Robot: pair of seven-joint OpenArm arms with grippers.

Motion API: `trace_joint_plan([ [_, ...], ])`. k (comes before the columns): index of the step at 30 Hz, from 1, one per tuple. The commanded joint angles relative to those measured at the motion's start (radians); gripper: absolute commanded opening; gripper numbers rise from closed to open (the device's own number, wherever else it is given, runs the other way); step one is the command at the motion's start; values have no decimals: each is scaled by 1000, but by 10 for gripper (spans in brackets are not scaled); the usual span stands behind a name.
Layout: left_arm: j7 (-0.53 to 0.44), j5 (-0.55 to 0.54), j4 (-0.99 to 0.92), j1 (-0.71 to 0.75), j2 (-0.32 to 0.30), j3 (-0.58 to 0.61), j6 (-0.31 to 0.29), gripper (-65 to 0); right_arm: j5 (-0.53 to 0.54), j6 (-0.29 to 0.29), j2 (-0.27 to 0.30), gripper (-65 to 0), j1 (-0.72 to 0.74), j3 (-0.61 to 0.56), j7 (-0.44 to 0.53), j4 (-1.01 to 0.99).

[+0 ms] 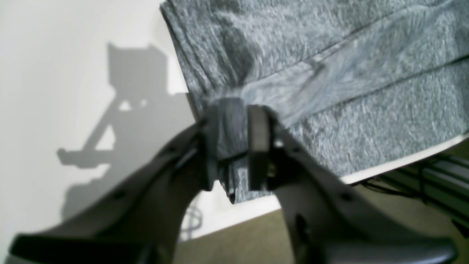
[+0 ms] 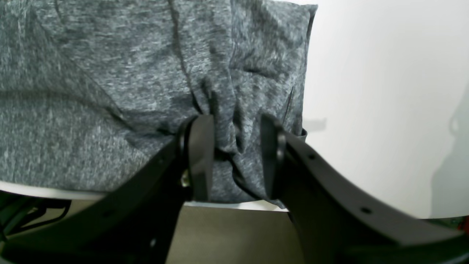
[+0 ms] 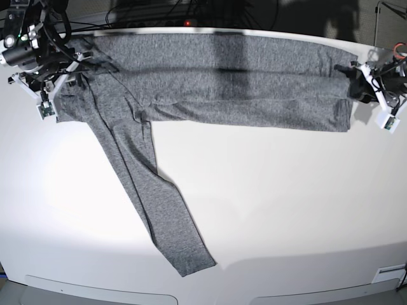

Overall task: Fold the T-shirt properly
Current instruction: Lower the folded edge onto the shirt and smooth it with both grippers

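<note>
A grey T-shirt point(image 3: 216, 95) with long sleeves lies along the top of the frame in the base view, folded into a long band that runs almost from the left edge to the right. One sleeve point(image 3: 156, 197) trails loose from the upper left down toward the lower middle, ending in a squared cuff. The cloth is soft mottled knit, light and dark grey flecks, with a raised seam line and shallow creases where it gathers.

The step in hand looks like the end of a lengthwise fold, with both ends of the band being set down or just set down. In the left wrist view the left pincer point(image 1: 236, 145) has its pads a little apart; whether it grips the cloth or has just let go I cannot tell. In the right wrist view the right pincer point(image 2: 236, 157) stands spread, the cloth lying well below its pads point(image 2: 200, 154).

Next, as I judge it, the loose sleeve must be lifted and laid across the band.

The counter point(image 3: 286, 210) beneath is smooth, matte white with a rounded front edge. The pincers are dark, curved plastic with flat pads.
</note>
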Motion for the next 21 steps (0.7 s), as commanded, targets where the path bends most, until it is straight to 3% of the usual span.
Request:
trace_joint_plan([
  [1, -31, -11, 18, -3, -19, -10, -4, -478, 42, -11, 13, -433, 2, 8, 46, 18],
  [6, -66, 0, 18, -3, -11, -10, -6, -469, 219, -23, 13, -433, 3, 6, 132, 16],
  [11, -177, 0, 17, -6, 4, -10, -5, -469, 230, -23, -14, -434, 5, 6, 206, -19],
  [18, -149, 9, 17, -9, 180, -10, -8, -469, 212, -18, -82, -434, 81, 6, 221, -106],
  [21, -156, 75, 17, -11, 233, -10, -8, -469, 175, 6, -97, -434, 121, 6, 221, -168],
])
